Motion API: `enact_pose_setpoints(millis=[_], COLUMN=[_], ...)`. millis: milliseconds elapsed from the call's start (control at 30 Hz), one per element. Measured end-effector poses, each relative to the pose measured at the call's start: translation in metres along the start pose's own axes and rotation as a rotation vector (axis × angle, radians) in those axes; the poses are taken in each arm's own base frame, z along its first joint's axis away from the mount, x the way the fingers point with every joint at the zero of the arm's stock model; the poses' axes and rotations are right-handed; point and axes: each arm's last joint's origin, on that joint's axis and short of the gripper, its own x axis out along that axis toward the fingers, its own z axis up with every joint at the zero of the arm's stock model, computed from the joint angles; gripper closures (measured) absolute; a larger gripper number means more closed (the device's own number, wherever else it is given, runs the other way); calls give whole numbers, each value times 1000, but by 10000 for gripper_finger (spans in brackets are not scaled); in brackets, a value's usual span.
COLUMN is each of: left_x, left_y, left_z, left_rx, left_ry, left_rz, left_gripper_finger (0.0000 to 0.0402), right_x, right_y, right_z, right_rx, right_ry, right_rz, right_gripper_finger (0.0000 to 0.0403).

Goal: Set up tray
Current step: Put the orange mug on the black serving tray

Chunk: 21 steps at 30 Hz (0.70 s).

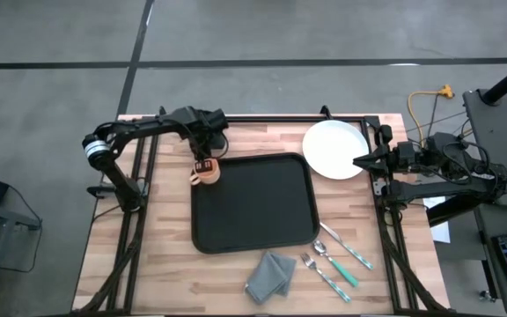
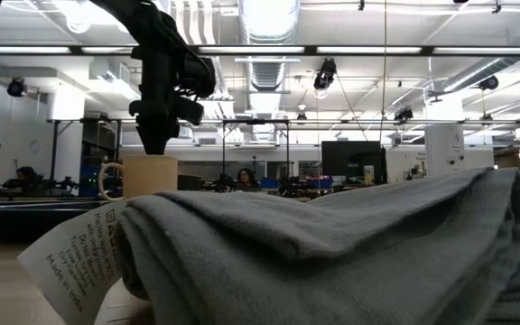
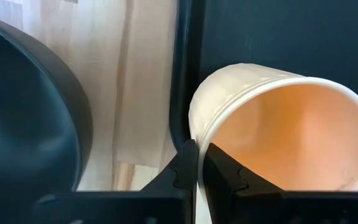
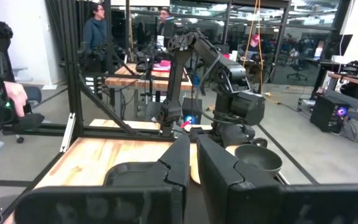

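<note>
The large black tray (image 1: 253, 202) lies in the middle of the wooden table, and its bare floor (image 3: 278, 31) fills the far right part of the left wrist view. A cream paper-like cup (image 1: 206, 173) with a side handle (image 2: 106, 181) sits at the tray's far left corner. My left gripper (image 1: 205, 163) is above the cup, shut on it. The round white plate (image 1: 333, 148) lies off the tray's far right corner. My right gripper (image 1: 359, 161) hovers at the plate's right edge with its fingers (image 4: 191, 162) shut. My left gripper (image 3: 199, 165) pinches the cup's rim wall (image 3: 199, 134), one finger (image 3: 225, 171) inside the cup and one finger (image 3: 182, 171) outside. It comes from above, pointing down (image 2: 156, 144). The cup (image 3: 278, 118) is over the tray's left rim (image 3: 182, 62); the grey cloth hides its base in the low view.
A folded grey cloth (image 1: 271, 275) with a paper tag (image 2: 70, 257) lies near the table's near edge. A fork (image 1: 324, 275), a spoon and a teal-handled knife (image 1: 346, 249) lie right of it. A dark bowl (image 3: 30, 112) sits beside the tray's far left corner.
</note>
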Motion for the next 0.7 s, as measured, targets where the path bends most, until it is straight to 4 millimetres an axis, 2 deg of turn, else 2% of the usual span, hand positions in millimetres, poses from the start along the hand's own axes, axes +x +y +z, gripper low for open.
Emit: enact_pose_setpoints(millis=[367, 700], left_x=[0, 0], left_y=[-1, -1], left_z=[-2, -2], left_rx=[-1, -30], left_ry=[17, 17], left_rz=[-7, -8], left_gripper_finger=[393, 335], right_x=[0, 0], right_y=[0, 0], right_z=[0, 0], right_rx=[-1, -1], right_ry=[0, 0], right_rz=[0, 0], right_gripper_finger=[380, 380])
